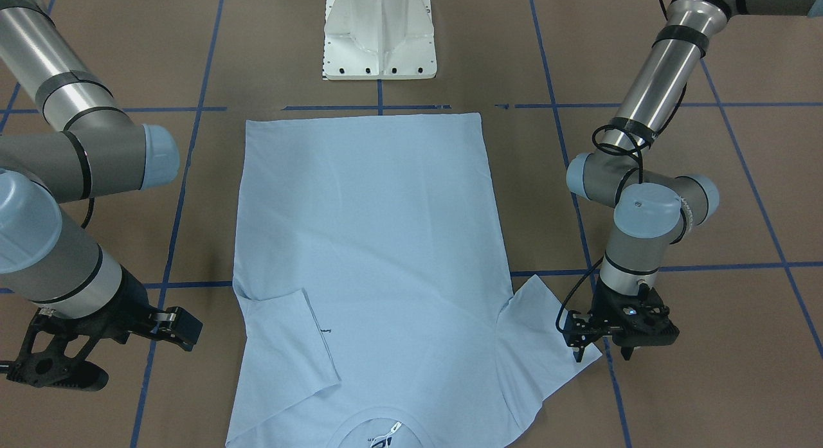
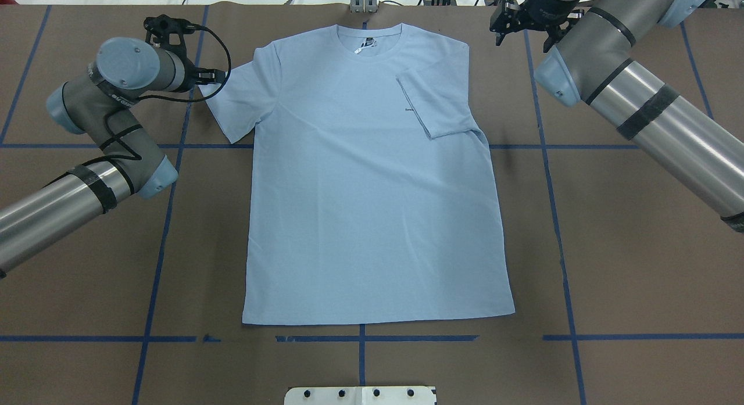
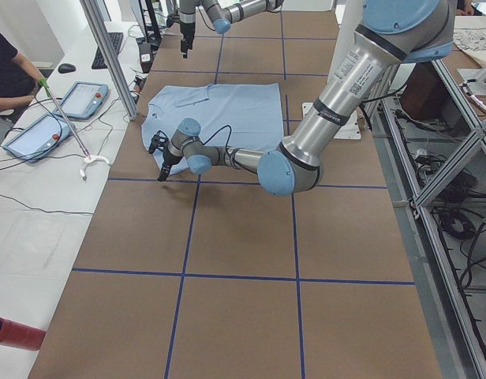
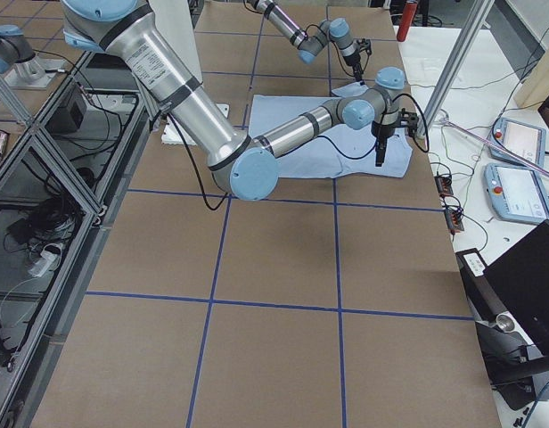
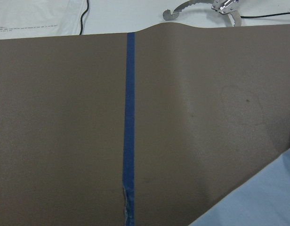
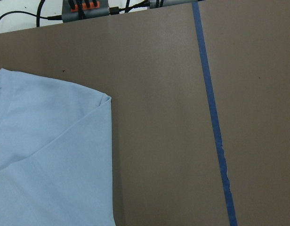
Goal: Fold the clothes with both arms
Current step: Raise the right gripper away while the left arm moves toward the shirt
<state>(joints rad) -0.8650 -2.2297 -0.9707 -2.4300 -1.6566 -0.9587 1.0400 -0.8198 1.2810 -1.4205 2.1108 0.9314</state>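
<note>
Two spread fingers are seen on the left gripper (image 1: 603,353), which is set low at the outer hem of the left sleeve (image 1: 546,345). One tip is placed over the cloth and the other over the bare table (image 1: 707,371), and nothing is pinched. The right gripper (image 2: 523,43) is held apart from the shirt at the far right, its fingers seemingly parted and empty.

The T-shirt (image 2: 372,190) is laid flat at the table's middle, with the collar far from the robot and the hem near. The right sleeve (image 2: 433,103) is already turned in over the chest; the left is not, so its fold is judged to be in hand. That fold would be done well if the hem were caught through both layers, lifted only slightly, and carried inward to match the right side, with the body left undragged.

The fingertips' straddle is shown only by the front-facing view; overhead they are hidden by wrist and cable. The neck label (image 2: 365,46) is shown whole only overhead. In the left wrist view only a corner of cloth is caught.
</note>
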